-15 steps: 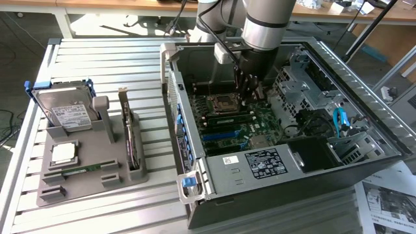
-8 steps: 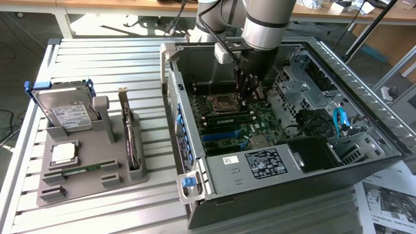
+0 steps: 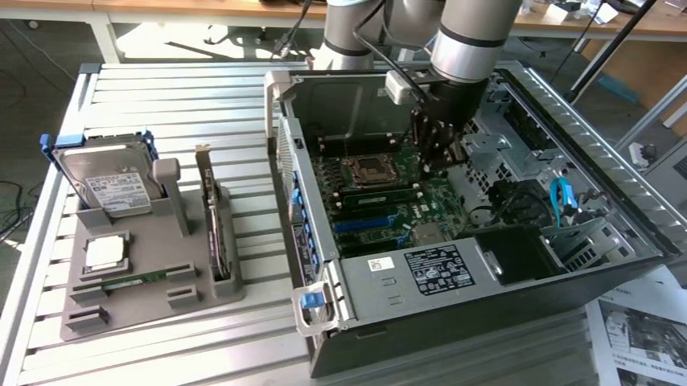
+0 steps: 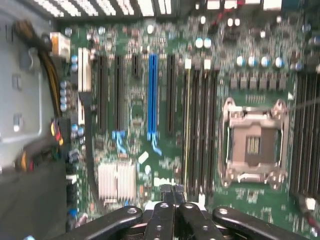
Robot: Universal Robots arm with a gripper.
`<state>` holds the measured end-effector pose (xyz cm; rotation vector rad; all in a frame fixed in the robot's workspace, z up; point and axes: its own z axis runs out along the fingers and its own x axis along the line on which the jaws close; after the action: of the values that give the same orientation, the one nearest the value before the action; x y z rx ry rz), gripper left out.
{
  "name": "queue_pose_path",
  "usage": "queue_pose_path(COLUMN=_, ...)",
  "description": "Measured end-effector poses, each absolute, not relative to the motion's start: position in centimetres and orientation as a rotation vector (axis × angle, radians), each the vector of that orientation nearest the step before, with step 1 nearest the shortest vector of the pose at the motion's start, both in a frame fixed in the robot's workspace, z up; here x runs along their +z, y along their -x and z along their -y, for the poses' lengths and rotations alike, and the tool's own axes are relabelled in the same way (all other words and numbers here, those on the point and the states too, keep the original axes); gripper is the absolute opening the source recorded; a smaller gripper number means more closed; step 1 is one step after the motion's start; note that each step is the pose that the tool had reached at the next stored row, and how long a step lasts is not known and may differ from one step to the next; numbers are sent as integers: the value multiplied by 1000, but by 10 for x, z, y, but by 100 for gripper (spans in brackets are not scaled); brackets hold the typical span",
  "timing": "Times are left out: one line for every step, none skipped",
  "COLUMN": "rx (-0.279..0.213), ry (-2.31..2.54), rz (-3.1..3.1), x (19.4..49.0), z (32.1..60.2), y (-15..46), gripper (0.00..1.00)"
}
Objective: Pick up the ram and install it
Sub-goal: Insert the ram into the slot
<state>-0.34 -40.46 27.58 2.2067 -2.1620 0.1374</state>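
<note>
White slatted metal table [image 3: 161, 88] carried open dark computer tower case [image 3: 472, 241] lying on side, at exterior view's right. Grey moulded parts holder [image 3: 140, 273] sat at left. Printed paper sheet [image 3: 644, 338] lay beside case.

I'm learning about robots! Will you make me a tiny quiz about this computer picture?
1. True or false: the ram lies in the grey holder, outside the computer case.
2. Where is the gripper? A) over the hard drive B) inside the case, above the motherboard C) on the paper sheet
3. Fill in: the gripper's jaws are ____ (open or shut).
Key: 1 true; 2 B; 3 shut.
</note>
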Motion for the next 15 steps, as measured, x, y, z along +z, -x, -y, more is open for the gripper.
queue_pose_path(rx=138, ry=-2206, rz=2162, x=276, z=405, y=-2, gripper=11)
queue_pose_path(rx=138, ry=-2207, rz=2162, x=276, z=405, y=-7, gripper=11)
queue_pose_path(rx=138, ry=-2207, rz=2162, x=276, z=405, y=-8, gripper=11)
queue_pose_path(rx=137, ry=-2207, rz=2162, x=276, z=405, y=-12, gripper=11)
queue_pose_path(rx=137, ry=-2207, rz=2162, x=276, z=405, y=-14, gripper=11)
queue_pose_path(rx=137, ry=-2207, rz=2162, x=276, z=405, y=-16, gripper=11)
queue_pose_path(rx=137, ry=-2207, rz=2162, x=276, z=405, y=-18, gripper=11)
queue_pose_path(rx=137, ry=-2207, rz=2162, x=276, z=405, y=-19, gripper=11)
queue_pose_path(rx=137, ry=-2207, rz=2162, x=276, z=405, y=-19, gripper=11)
queue_pose_path(rx=137, ry=-2207, rz=2162, x=276, z=405, y=-19, gripper=11)
queue_pose_path(rx=137, ry=-2207, rz=2162, x=276, z=405, y=-19, gripper=11)
queue_pose_path(rx=137, ry=-2207, rz=2162, x=276, z=405, y=-19, gripper=11)
queue_pose_path(rx=137, ry=-2207, rz=2162, x=276, z=405, y=-19, gripper=11)
queue_pose_path(rx=137, ry=-2207, rz=2162, x=276, z=405, y=-19, gripper=11)
queue_pose_path(rx=137, ry=-2207, rz=2162, x=276, z=405, y=-19, gripper=11)
